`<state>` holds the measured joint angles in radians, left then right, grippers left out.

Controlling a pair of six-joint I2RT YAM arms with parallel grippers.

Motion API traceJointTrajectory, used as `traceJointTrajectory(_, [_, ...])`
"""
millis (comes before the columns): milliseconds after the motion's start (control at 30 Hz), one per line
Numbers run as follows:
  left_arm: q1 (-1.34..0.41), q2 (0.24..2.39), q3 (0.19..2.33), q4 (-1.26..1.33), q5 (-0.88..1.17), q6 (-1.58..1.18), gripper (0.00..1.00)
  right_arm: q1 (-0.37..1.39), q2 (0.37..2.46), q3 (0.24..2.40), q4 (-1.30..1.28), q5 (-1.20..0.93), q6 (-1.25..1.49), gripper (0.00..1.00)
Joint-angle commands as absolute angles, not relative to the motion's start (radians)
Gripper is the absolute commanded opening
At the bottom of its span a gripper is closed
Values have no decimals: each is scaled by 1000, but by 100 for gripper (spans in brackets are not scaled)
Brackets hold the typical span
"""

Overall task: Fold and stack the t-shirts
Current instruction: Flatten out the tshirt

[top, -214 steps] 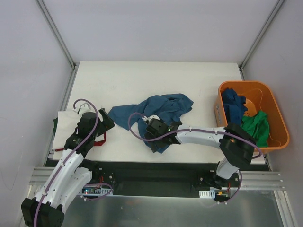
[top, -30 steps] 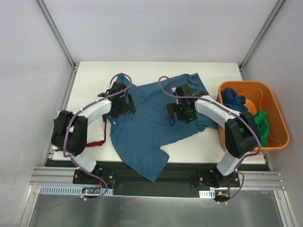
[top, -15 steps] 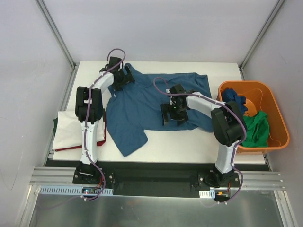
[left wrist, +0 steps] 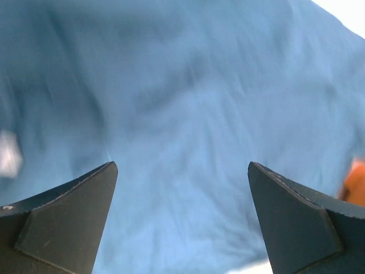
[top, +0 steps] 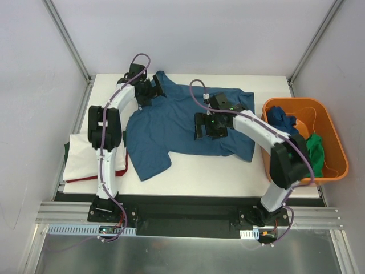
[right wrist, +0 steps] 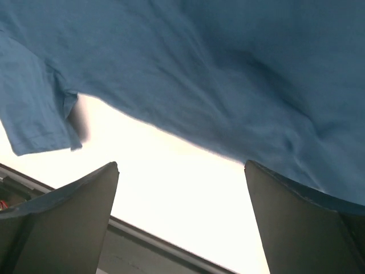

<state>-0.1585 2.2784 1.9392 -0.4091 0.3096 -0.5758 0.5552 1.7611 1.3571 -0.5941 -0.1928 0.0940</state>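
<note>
White cloth, a folded t-shirt (top: pixel 91 162), lay farthest from the orange basket (top: pixel 293 103), on a red t-shirt (top: pixel 121 170) of which only an edge showed. Closer to the basket, the left arm (top: pixel 111 111) reached over the end of the blue t-shirt (top: pixel 171 123) that lay farthest from the basket. The left jaws stood wide apart and held nothing, with only blurred blue cloth below them in the wrist view. The blue t-shirt lay spread on the table (top: pixel 228 171), wrinkled across its middle, its nearest edge just beside the basket's wall. What looked like a sleeve trailed away on the side far from the basket. The right arm (top: pixel 256 128) hung over the shirt's half nearer the basket, right jaws parted and empty too. Inside the basket sat a dark blue t-shirt (top: pixel 280 123) and a green t-shirt (top: pixel 315 149).

The step in hand seemed to be flattening the shirt for its first fold. Doing it well would probably mean pinching a single layer at two matching corners. The arms would then pull away from each other until the wrinkles went, keeping the cloth off the basket's rim.
</note>
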Motion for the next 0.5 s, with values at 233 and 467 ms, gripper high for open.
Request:
traceJointTrajectory(233, [-488, 1643, 1367, -368, 192, -574, 99, 532, 1177, 928, -669, 165, 308, 96])
traceJointTrajectory(467, [-667, 1750, 1291, -247, 218, -627, 99, 476, 977, 743, -699, 233, 348, 96])
